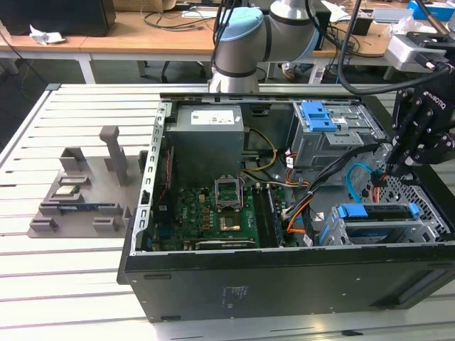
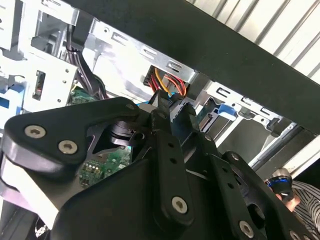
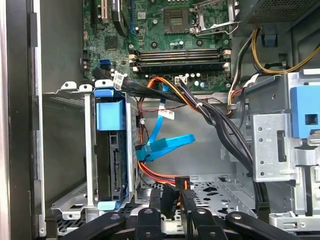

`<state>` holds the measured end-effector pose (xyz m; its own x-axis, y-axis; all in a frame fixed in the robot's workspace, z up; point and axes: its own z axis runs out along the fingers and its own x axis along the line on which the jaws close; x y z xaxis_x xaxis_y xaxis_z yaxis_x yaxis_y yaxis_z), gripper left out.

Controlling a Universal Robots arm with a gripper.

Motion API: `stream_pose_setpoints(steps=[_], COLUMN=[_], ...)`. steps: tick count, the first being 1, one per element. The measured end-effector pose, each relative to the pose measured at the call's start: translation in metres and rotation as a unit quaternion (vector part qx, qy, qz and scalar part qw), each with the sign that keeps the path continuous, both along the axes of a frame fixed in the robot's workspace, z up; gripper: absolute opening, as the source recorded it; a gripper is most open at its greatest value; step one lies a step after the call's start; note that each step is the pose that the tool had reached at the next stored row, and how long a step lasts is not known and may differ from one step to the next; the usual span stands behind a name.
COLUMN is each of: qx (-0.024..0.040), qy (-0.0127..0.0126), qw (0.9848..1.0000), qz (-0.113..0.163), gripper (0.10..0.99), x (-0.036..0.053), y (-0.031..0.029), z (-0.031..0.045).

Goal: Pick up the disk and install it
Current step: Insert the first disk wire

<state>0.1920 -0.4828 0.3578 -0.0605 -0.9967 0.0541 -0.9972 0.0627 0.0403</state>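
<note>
**Gripper [image 3: 171, 199] status: pinching black power connector [image 3: 170, 190]**

Holding plug just beside drive cage [image 3: 89, 150]. Disk [image 3: 112, 165] already seated inside cage, blue carrier outward. Risk: snagging orange-red wires [image 3: 156, 175] or blue data cable [image 3: 167, 145] near cage, skewing plug, bending contacts.

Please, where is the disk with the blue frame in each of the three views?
Exterior view: the disk lies in the metal cage at the exterior view's right, below the claw.
First wrist view: it sits in the cage, beside the blue cable.
Second wrist view: probably the blue edge beyond the claw.
Shared landmark: the orange wires.
</note>
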Motion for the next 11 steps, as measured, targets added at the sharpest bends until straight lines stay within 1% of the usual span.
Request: stream_pose_setpoints(steps=[3, 10, 11], qx=[-0.0071, -0.008, -0.0081], qy=[0.0, 0.0, 0.0], qw=[1.0, 1.0, 1.0], qz=[0.0, 0.0, 0.0], gripper=[0.302, 0.302, 0.29], x=[0.0, 0.0, 0.0], y=[-0.0001, 0.0, 0.0], z=[-0.0016, -0.0018, -0.0017])
